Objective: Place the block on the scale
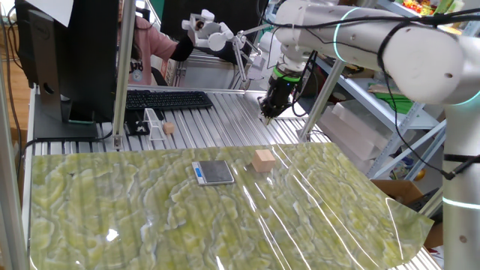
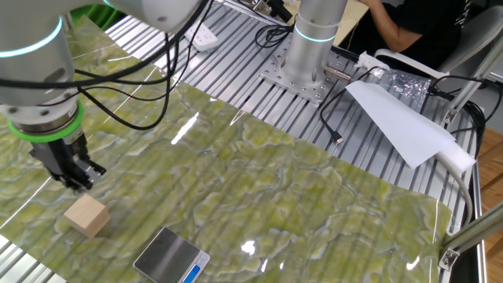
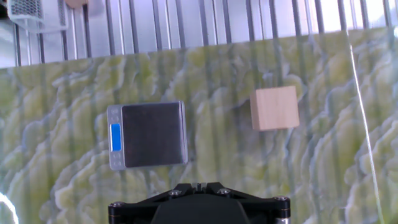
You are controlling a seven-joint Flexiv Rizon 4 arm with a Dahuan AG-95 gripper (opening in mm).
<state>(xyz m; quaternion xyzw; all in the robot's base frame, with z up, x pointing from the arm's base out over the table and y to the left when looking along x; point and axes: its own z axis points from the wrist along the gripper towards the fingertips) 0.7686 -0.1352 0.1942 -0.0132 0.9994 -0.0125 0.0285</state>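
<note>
The block (image 1: 262, 160) is a light tan wooden cube lying on the green patterned mat, just right of the scale (image 1: 214, 172). The scale is flat with a dark grey plate and a blue strip. My gripper (image 1: 268, 112) hangs in the air above and slightly in front of the block, to its left, with its fingers together and nothing between them. In the other fixed view the gripper (image 2: 78, 179) is just above the block (image 2: 86, 216), with the scale (image 2: 171, 255) at the lower edge. In the hand view the scale (image 3: 149, 135) is centre-left, the block (image 3: 274, 108) is to its right, and the gripper's (image 3: 200, 185) tips are at the bottom.
A black keyboard (image 1: 161, 99), a small clear stand (image 1: 154, 124) and a tiny tan ball (image 1: 169, 128) lie on the ribbed metal table behind the mat. A monitor (image 1: 71, 52) stands at the back left. A white paper sheet (image 2: 397, 118) and cables lie near the arm's base (image 2: 302, 71).
</note>
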